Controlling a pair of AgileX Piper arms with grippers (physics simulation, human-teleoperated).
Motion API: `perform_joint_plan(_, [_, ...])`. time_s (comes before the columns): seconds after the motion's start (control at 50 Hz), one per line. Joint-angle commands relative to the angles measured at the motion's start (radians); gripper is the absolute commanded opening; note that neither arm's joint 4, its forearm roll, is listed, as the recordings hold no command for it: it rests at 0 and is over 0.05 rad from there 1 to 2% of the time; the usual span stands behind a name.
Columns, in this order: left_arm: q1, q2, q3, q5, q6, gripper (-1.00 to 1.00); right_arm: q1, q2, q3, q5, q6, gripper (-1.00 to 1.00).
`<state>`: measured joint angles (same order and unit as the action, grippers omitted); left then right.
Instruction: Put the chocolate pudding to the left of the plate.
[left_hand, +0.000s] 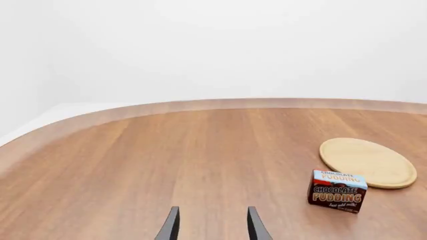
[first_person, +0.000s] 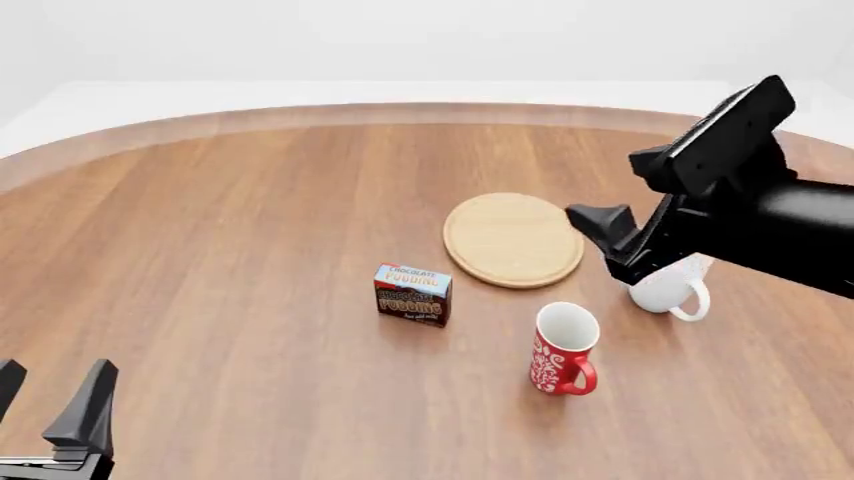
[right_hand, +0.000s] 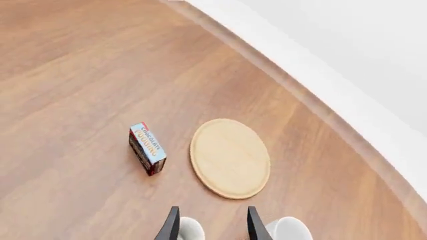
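Your chocolate pudding (first_person: 412, 294) stands upright on the table (first_person: 240, 220), near the plate (first_person: 514, 238) on its left and slightly toward you, apart from the rim and held by nothing, so the placement looks essentially done unless you want it squarer alongside. Your left gripper (first_person: 51, 408) sits low at the near left with its fingers spread and empty, and your right gripper (right_hand: 209, 225) hovers spread above the white mug (first_person: 671, 288). The carton is a small glossy printed box, the plate a flat pale-wood disc with a thin rim, the red patterned mug (first_person: 562, 350) smooth ceramic, all on matte wood grain.
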<state>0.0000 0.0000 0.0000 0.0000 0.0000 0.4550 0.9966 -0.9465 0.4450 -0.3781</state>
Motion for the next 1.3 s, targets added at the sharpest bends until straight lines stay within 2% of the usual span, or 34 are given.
perform_joint_plan(0.02, [0.0, 0.0, 0.0, 0.0, 0.0, 1.0, 0.059, 0.13, -0.065, 0.042, -0.043, 1.0])
perform_joint_plan(0.04, [0.0, 0.0, 0.0, 0.0, 0.0, 1.0, 0.102, 0.17, -0.068, 0.054, -0.035, 1.0])
perform_joint_plan(0.1, [0.0, 0.0, 0.0, 0.0, 0.0, 1.0, 0.126, 0.196, -0.068, 0.057, -0.029, 1.0])
perform_joint_plan(0.12, [0.0, 0.0, 0.0, 0.0, 0.0, 1.0, 0.208, 0.355, -0.074, 0.037, -0.031, 1.0])
perform_joint_plan(0.3, [0.0, 0.0, 0.0, 0.0, 0.0, 1.0, 0.252, 0.398, -0.085, 0.026, -0.013, 1.0])
perform_joint_plan(0.62, [0.0, 0.0, 0.0, 0.0, 0.0, 1.0, 0.262, 0.467, -0.107, 0.01, -0.021, 1.0])
perform_joint_plan(0.74, [0.0, 0.0, 0.0, 0.0, 0.0, 1.0, 0.265, 0.501, -0.109, -0.008, -0.008, 1.0])
perform_joint_plan(1.08, [0.0, 0.0, 0.0, 0.0, 0.0, 1.0, 0.233, 0.562, -0.103, -0.046, -0.005, 1.0])
perform_joint_plan(1.3, [0.0, 0.0, 0.0, 0.0, 0.0, 1.0, 0.21, 0.603, -0.143, -0.043, -0.022, 1.0])
